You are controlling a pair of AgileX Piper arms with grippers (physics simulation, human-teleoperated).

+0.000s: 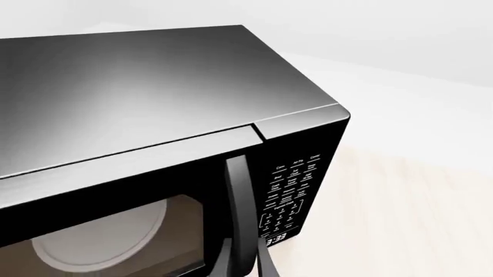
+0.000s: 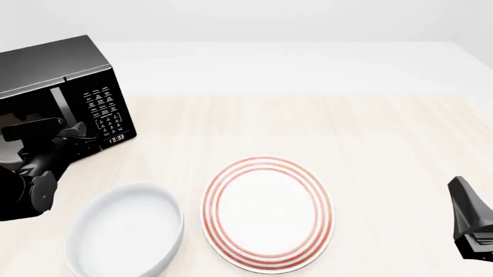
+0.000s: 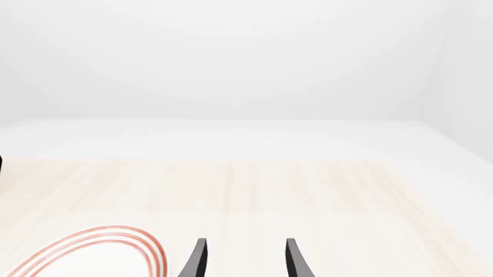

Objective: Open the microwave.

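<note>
1. The microwave (image 2: pixel 66 92) is standing at the far left of the counter (image 2: pixel 370 133), turned at an angle so that its keypad panel (image 2: pixel 104 112) is facing toward the middle of the counter.
2. In the left wrist view the microwave (image 1: pixel 154 86) is filling most of the picture; its door looks closed, in line with the keypad panel (image 1: pixel 297 190), and the pale round turntable (image 1: pixel 100 236) is showing through the dark window.
3. The vertical door handle (image 1: pixel 239 202) is standing just beside the panel, and the small clock display (image 1: pixel 277 238) is glowing at the foot of the panel.
4. The left gripper (image 2: pixel 77 134) is sitting right against the front of the microwave, near the handle (its dark body is blending with the oven). In the wrist view two dark strips are lying at the foot of the handle, but I cannot tell how far the left fingers are open or whether they are holding the handle.
5. The right gripper (image 3: pixel 243 259) is hanging low over the right part of the counter, well apart from the microwave. Its fingers (image 3: pixel 198 257) are standing apart with a clear gap, and nothing is between them.
6. A white bowl (image 2: pixel 127 234) and a plate with red rings (image 2: pixel 268 213) are lying side by side on the near part of the counter.
</note>
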